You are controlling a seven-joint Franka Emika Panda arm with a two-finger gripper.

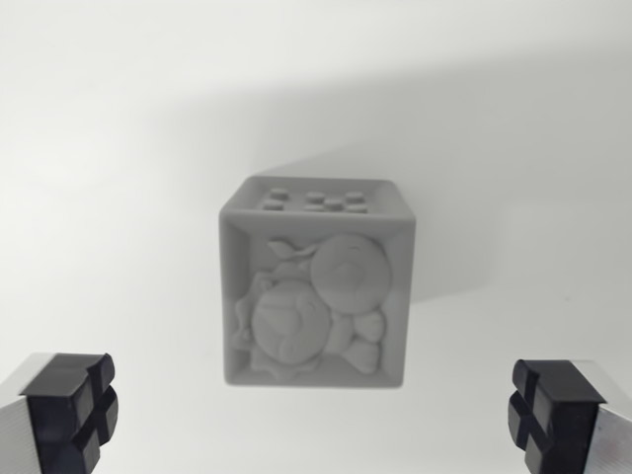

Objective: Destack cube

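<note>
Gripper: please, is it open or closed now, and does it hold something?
Gripper: open, holding nothing; the cube sits apart between its fingers.

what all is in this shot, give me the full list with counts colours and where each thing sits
cube: 1 visible, grey, centre of the wrist view, between and beyond the two fingers; its facing side carries a raised cartoon relief inside a frame, its top side has small raised studs. Whether another cube lies under or behind it cannot be told from this view.
surface: 1, white, plain, fills the whole background; a soft shadow falls around and to the wrist view's right of the cube.
gripper: 1, open, touching nothing; two fingers with black ridged pads on silver bodies, one in the bottom left corner, the other in the bottom right corner.
</note>
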